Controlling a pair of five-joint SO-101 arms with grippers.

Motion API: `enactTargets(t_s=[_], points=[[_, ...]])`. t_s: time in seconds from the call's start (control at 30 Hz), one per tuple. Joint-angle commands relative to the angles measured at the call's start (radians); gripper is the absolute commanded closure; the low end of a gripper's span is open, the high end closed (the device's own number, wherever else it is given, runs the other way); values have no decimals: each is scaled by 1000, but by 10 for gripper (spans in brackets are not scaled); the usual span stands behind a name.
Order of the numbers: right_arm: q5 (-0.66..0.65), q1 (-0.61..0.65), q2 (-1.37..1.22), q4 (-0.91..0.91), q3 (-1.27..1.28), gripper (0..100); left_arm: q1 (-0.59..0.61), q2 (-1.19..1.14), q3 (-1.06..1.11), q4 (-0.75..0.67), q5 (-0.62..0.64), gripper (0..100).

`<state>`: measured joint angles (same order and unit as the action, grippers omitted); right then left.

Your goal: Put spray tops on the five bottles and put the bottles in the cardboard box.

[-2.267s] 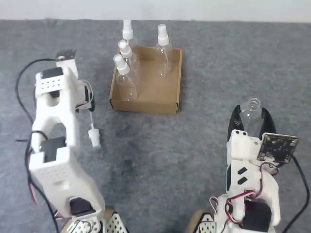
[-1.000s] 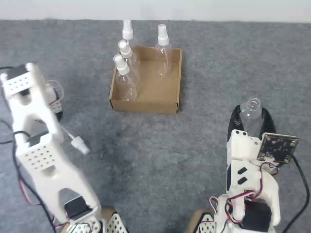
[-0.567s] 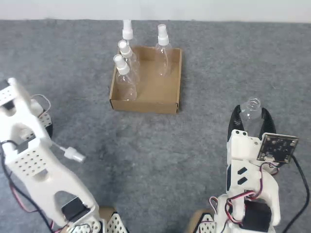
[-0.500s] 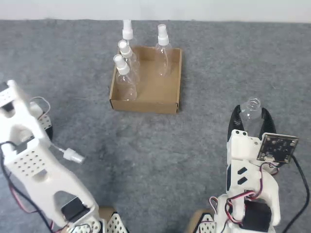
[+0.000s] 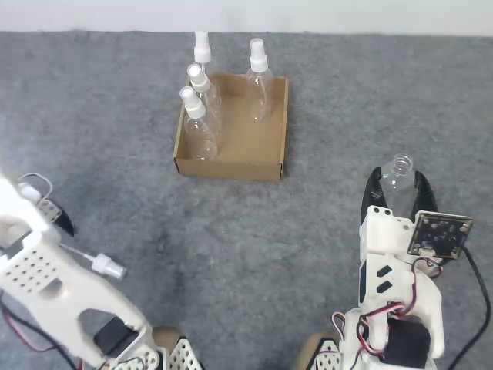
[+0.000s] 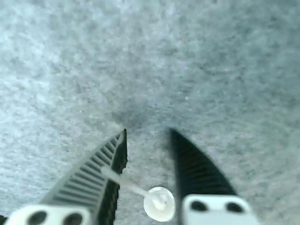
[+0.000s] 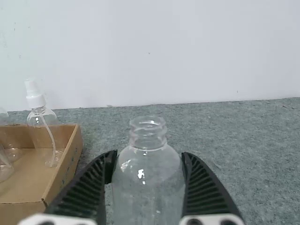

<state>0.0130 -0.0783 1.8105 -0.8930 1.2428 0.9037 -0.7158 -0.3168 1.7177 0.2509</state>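
Change first: over the last couple secs your left arm swung away from the cardboard box [image 5: 231, 166]. It went from just beside the box's left wall to well off on the near-left, w/ the spray top [image 5: 108, 267] riding along. The right arm hasn't budged. Judgement: that's the last top, let go on the worktop and turned sideways, but it's not heading for its bottle yet, so capping is still ahead, then boxing.

Left end effector [image 6: 148, 137]: jaws narrowly apart and opening, the spray top lying loose on the worktop between the fingers. The dip tube slants across to one finger.

Right end effector [image 7: 149, 161]: closed round the body of the open bottle [image 5: 400, 165]. The bottle is upright, neck bare and poking past the fingertips, near-right of the box.

Top and bottle are well apart, on opposite sides of the box, w/ grey worktop [image 5: 308, 254] between them.

Four topped bottles [image 5: 199, 127] stand at the box, at least three of them inside. Can't tell whether the far-left one is in the box or behind it.
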Motion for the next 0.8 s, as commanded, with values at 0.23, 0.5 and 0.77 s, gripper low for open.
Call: enactTargets(t_s=[0.23, 0.5, 0.77], points=[[-20, 5, 4, 19, -11, 965, -3, 285, 90, 38, 2, 758], [-20, 5, 4, 19, -11, 965, -6, 537, 252, 37, -101, 758], [-20, 5, 4, 19, -11, 965, -9, 606, 269, 35, -288, 761]])
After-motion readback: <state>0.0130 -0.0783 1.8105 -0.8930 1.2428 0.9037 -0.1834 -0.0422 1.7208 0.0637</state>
